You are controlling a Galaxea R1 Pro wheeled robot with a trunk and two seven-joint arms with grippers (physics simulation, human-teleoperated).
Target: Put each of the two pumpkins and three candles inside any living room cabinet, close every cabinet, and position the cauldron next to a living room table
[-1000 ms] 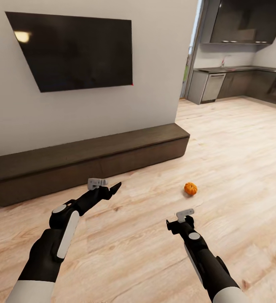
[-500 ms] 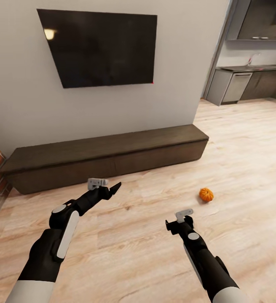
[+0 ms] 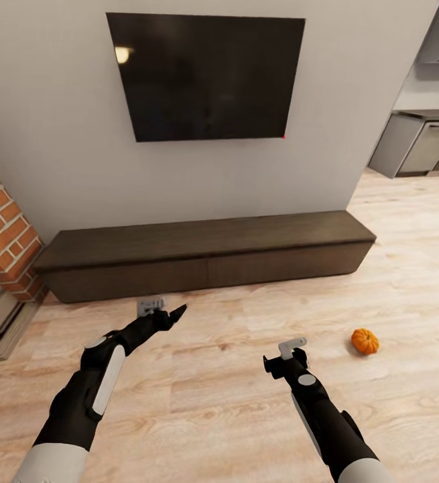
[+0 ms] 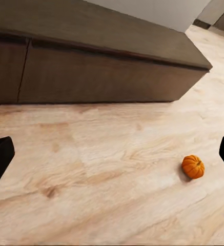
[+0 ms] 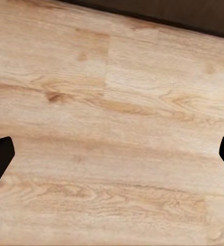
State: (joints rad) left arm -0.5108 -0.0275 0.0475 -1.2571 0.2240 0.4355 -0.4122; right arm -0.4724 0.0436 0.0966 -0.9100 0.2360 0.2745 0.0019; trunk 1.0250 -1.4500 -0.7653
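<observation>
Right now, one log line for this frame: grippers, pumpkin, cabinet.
left gripper: open, empty | right gripper: open, empty | pumpkin: on floor, right of right gripper | cabinet: closed, against wall under TV

Orange ribbed pumpkin [image 3: 364, 341] on pale grained wood floor [image 3: 219, 376]; dark-brown cabinet [image 3: 206, 253], black TV [image 3: 206, 75], grey wall [image 3: 58, 134], red brick fireplace [image 3: 1, 228]

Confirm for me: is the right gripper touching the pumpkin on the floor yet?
Apart. The head view shows bare floor between the right gripper and the pumpkin, which lies off to its right, nothing between its fingers.
</observation>
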